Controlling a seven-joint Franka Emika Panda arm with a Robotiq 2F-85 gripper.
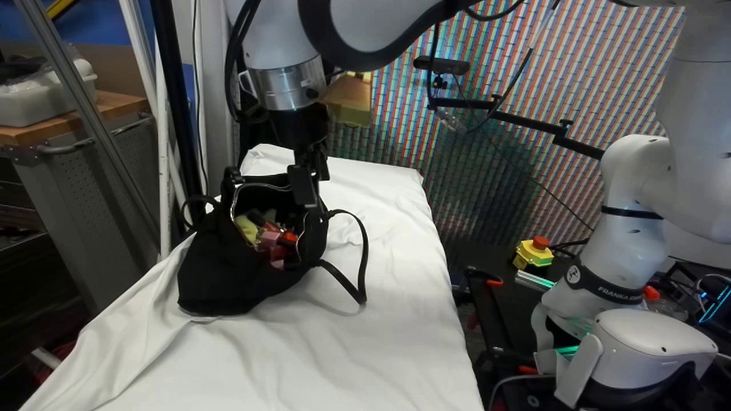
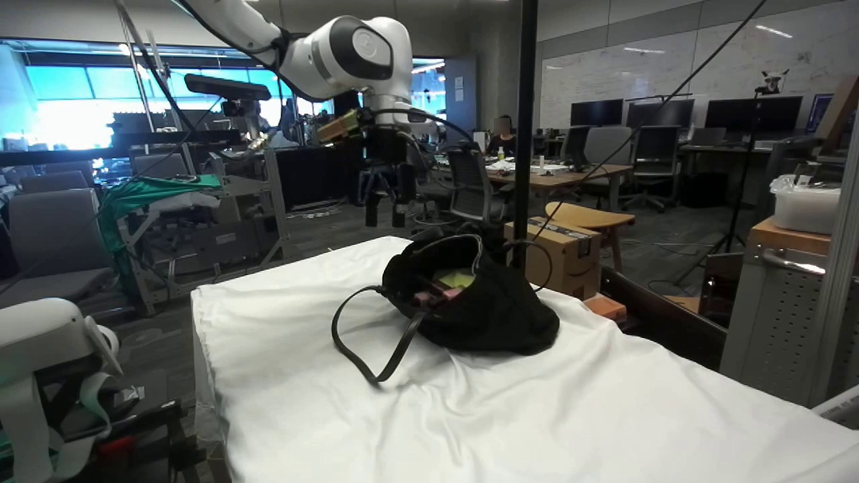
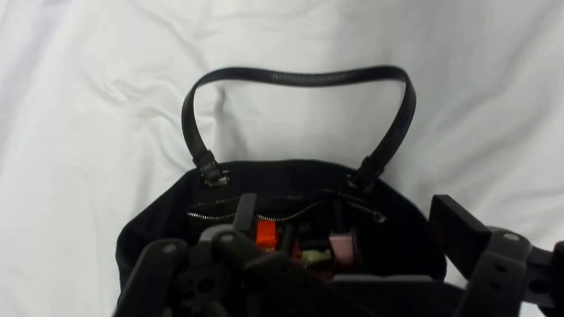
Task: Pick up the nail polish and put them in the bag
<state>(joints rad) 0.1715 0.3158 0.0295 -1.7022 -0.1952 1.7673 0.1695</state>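
In the slumped black cloth bag (image 1: 225, 277) lie blocky nail polishes (image 3: 343, 247); the gripper (image 2: 385, 216) gapes wide, empty

the bag (image 1: 223, 279) gapes open below the claw (image 2: 384, 213), one handle (image 3: 304, 79) looped clear, nail polish (image 3: 266, 234) crowding the space inside.

Support surf. (image 1: 394, 348), covered w/ wht. cloth (image 2: 322, 429), creased, hanging over edge. Directly on it: bag (image 2: 496, 318), blk., soft fabric, qty. 1, mouth open, looped hndl. (image 3: 299, 79) reaching out over cloth, 2nd hndl. (image 1: 200, 198) at opp. side.
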